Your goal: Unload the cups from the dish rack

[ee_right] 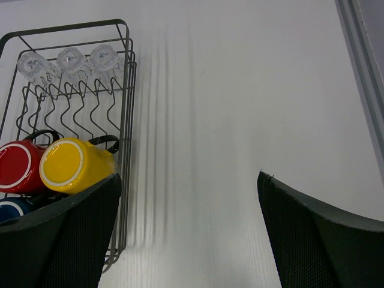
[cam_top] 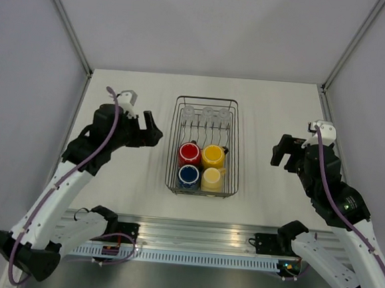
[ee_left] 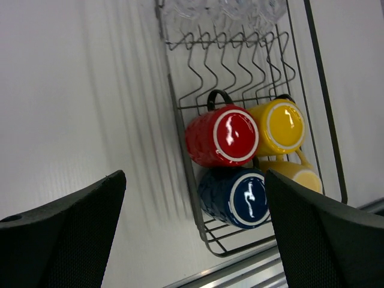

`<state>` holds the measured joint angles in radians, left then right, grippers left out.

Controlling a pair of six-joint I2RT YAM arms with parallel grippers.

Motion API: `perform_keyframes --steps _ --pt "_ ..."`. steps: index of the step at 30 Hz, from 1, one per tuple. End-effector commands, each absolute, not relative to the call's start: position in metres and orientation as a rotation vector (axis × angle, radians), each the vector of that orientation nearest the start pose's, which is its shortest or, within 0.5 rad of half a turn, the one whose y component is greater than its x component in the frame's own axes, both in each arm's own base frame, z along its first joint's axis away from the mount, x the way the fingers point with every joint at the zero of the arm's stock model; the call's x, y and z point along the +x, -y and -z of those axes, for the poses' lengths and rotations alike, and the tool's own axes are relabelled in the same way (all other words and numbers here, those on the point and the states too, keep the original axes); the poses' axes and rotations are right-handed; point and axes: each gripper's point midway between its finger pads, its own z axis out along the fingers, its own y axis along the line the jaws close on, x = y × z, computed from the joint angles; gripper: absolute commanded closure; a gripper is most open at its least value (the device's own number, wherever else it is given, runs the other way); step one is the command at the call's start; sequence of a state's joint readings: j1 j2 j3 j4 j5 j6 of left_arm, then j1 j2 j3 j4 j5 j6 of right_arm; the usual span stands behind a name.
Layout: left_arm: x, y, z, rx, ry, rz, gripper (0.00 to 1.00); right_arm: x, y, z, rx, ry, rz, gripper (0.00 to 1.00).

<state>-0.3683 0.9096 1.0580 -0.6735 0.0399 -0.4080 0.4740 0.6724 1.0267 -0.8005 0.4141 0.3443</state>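
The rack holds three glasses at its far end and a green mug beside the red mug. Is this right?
No. Beside the red mug sits a yellow mug, not a green one, as the top view shows. The three glasses are correct.

Tumblers (ee_left: 222, 8) cut by top edge — cream mug (ee_left: 303, 176) half-hidden.

One dish rack (cam_top: 204, 128) is holding four mugs (cam_top: 190, 152) plus three clear glass tumblers (cam_top: 208, 112), so seven cups total.

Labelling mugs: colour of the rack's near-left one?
Dark blue; the mug shows best in the left wrist view.
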Motion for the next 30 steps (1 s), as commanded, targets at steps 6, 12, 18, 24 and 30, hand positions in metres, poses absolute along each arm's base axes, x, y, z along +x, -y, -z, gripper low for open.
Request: perform_keyframes --steps 6,12,18,24,30 --pt "0.285 0.202 -0.253 0.187 -2.185 0.438 0.00 0.218 -0.053 -0.290 0.108 -1.946 -0.162 0.02" --pt "0.290 0.231 -0.222 0.345 -2.251 0.364 0.00 0.212 -0.051 -0.292 0.100 -1.938 -0.161 0.02" --pt "0.291 0.257 -0.187 0.523 -2.301 0.322 0.00 0.212 -0.054 -0.292 0.088 -1.938 -0.178 0.02" --pt "0.297 0.267 -0.166 0.633 -2.292 0.316 0.00 0.213 -0.059 -0.288 0.071 -1.951 -0.196 0.02" --pt "0.296 0.273 -0.146 0.691 -2.325 0.320 0.00 0.214 -0.060 -0.287 0.058 -1.957 -0.196 0.02"
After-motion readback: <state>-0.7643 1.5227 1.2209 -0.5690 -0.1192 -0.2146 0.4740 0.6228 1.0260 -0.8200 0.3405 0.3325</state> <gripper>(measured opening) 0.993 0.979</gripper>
